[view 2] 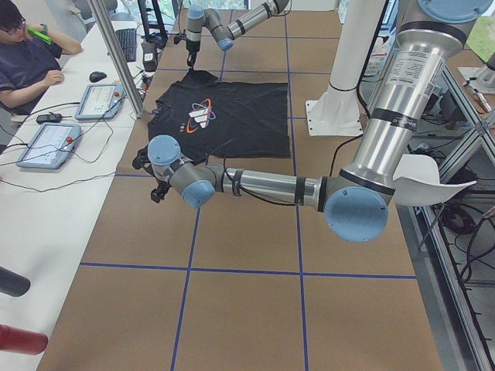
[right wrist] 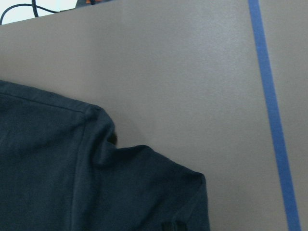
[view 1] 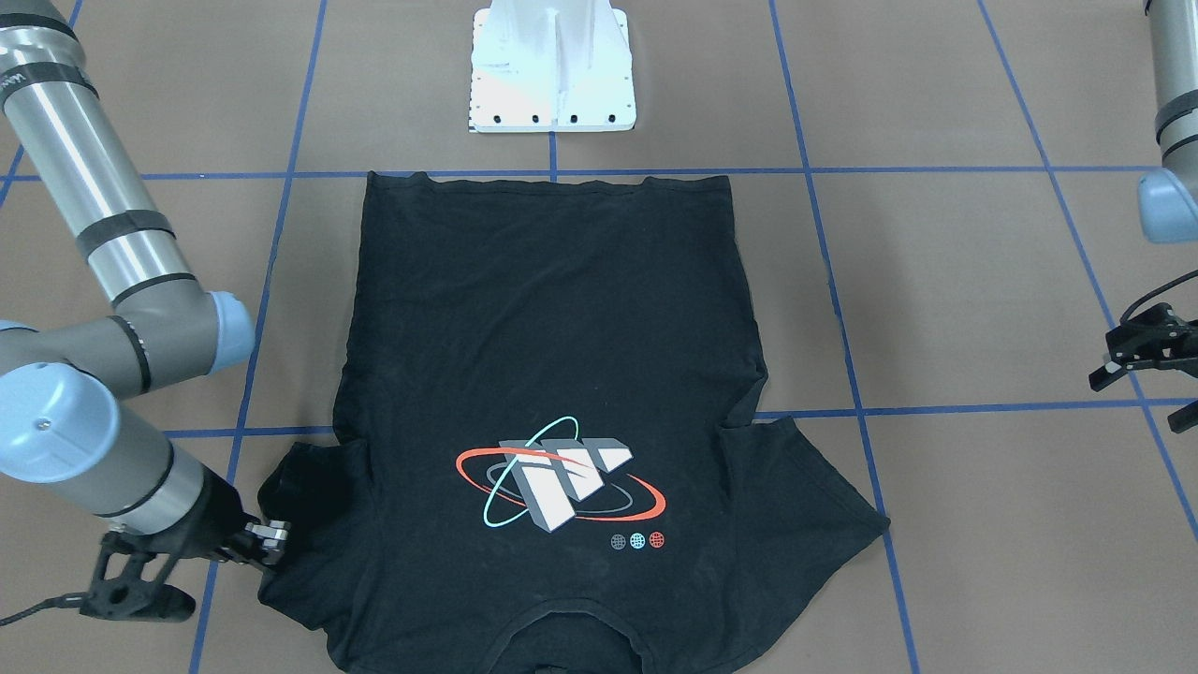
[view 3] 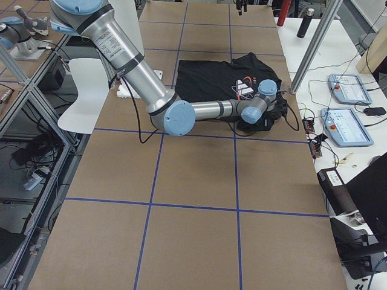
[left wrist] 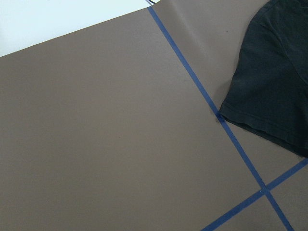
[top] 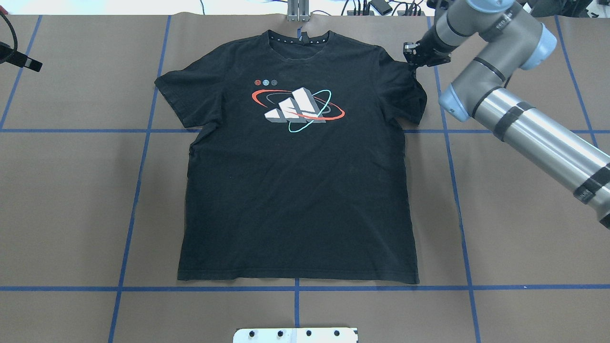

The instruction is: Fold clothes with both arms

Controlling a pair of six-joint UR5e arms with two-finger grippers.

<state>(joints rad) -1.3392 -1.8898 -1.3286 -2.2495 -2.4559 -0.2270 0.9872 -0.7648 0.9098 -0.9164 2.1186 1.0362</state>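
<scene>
Sleeve grasp judged in hand: on the brown, blue-taped table (top: 71, 200) the black short-sleeved T-shirt with the red-and-teal orbit logo (top: 295, 200) is spread flat, collar toward the far edge.
The right gripper (view 1: 270, 546) is set against the right sleeve; its fingers are clenched on the cloth. The left gripper (view 1: 1137, 354) is held near the left edge, well apart from the shirt and touching nothing, its fingers wide open. Folding the right sleeve inward is called for next.

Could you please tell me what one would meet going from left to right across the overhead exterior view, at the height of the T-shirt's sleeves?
left pincer → T-shirt sleeve → orbit logo → right pincer → right arm
</scene>
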